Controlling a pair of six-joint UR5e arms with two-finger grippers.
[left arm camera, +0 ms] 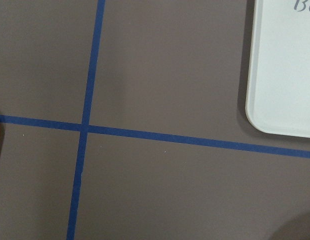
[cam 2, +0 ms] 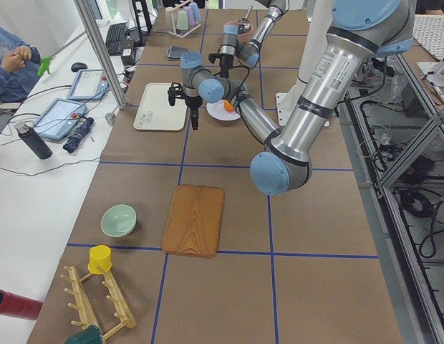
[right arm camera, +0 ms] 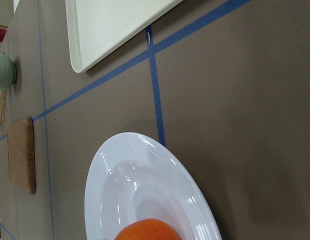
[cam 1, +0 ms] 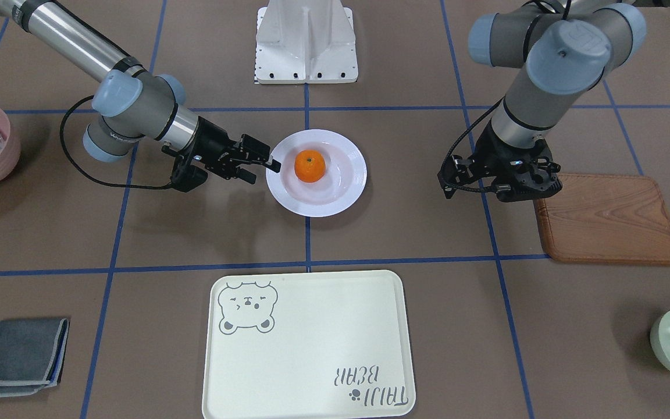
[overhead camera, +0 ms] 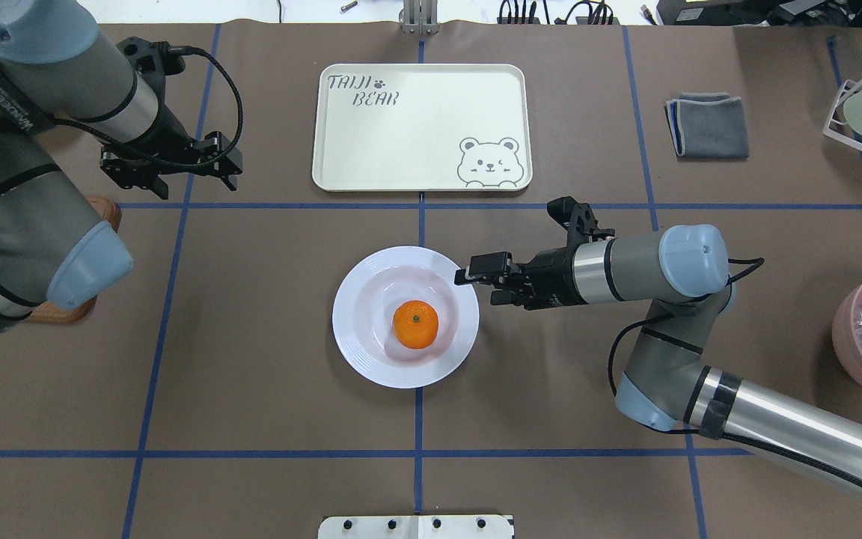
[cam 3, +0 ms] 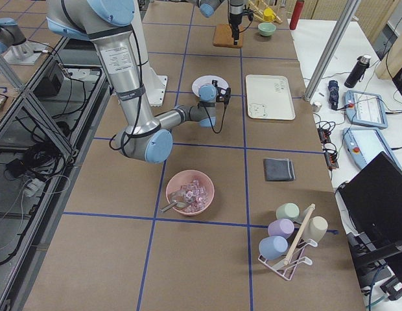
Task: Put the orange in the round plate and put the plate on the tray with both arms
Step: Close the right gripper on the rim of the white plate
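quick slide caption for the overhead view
The orange in the round plate, right gripper at its rim, jaws open, left gripper hovering beside the bare tray.

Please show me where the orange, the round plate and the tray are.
orange (overhead camera: 415,324): overhead exterior view, middle of the fruit.
round plate (overhead camera: 347,318): overhead exterior view, bare ribbed rim on its left.
tray (overhead camera: 431,120): overhead exterior view, bare flat centre.

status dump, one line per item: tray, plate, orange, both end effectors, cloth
tray, empty, lying flat.
round plate, upright on the table, off the tray.
orange, in the plate's sunken centre.
right end effector, open at the plate's rim, gripping nothing.
left end effector, open, empty, beside the tray.
grey cloth, folded.
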